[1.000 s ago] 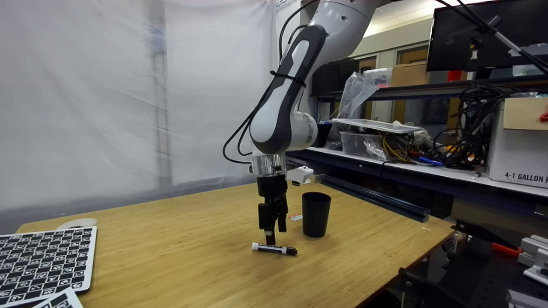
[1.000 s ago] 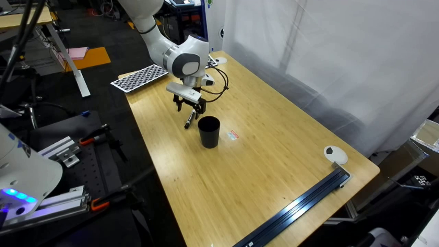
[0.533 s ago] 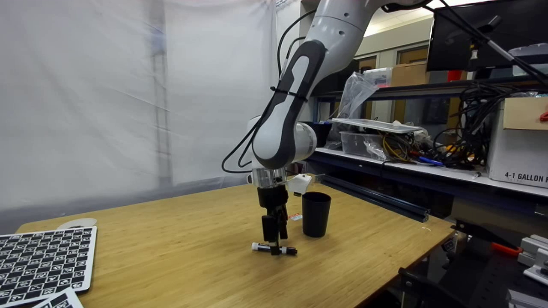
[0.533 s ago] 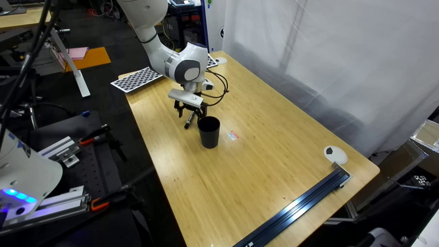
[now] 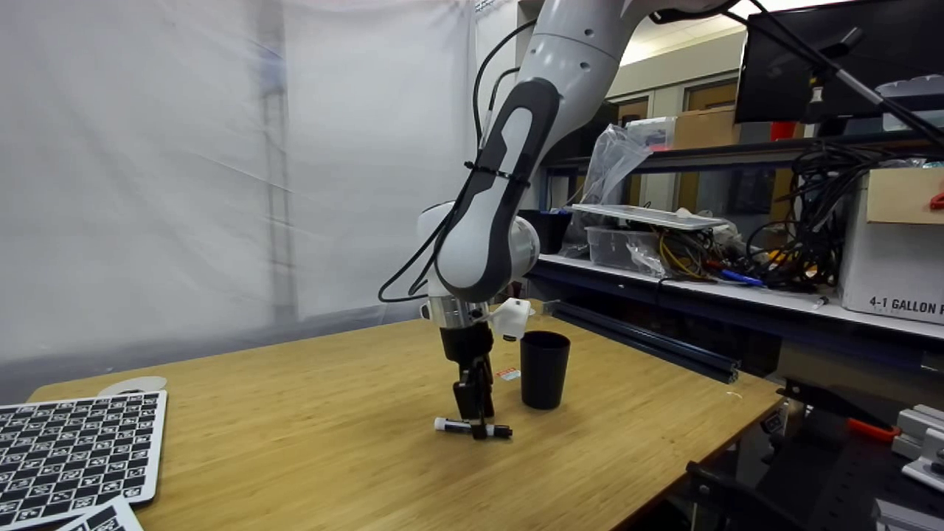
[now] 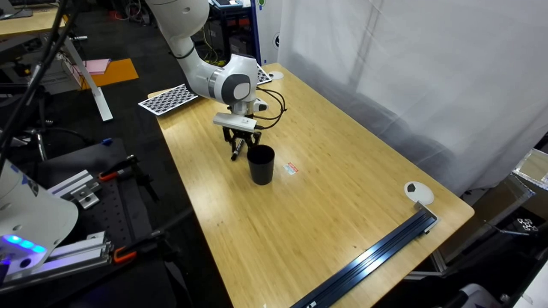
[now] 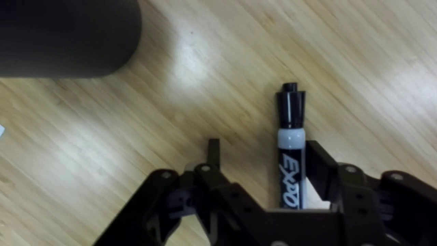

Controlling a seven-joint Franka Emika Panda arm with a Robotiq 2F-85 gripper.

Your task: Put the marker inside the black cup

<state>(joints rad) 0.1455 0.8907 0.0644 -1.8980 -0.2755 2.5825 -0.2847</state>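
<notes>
The marker (image 5: 453,426) lies flat on the wooden table and also shows in an exterior view (image 6: 236,152). In the wrist view the marker (image 7: 291,164) has a black cap, a pale collar and a black label; its lower end is hidden by the gripper. My gripper (image 7: 262,150) is down at the table, open, with the marker between its fingers. The right finger is right beside the marker, the left finger is apart from it. The black cup (image 5: 544,370) stands upright near the cap end, in both exterior views (image 6: 261,166). In the wrist view the cup (image 7: 75,41) is cut off at upper left.
A small red-white sticker (image 6: 290,168) lies on the table (image 6: 308,222) beside the cup. A dark metal rail (image 6: 368,259) lies along one table end. A checkered board (image 5: 81,450) lies at the opposite end. A cluttered shelf (image 5: 782,295) stands beyond the table.
My gripper has come down over the marker and shifted slightly toward its cap end. Its fingers look closer together than before. The cup and marker stay about where they were.
</notes>
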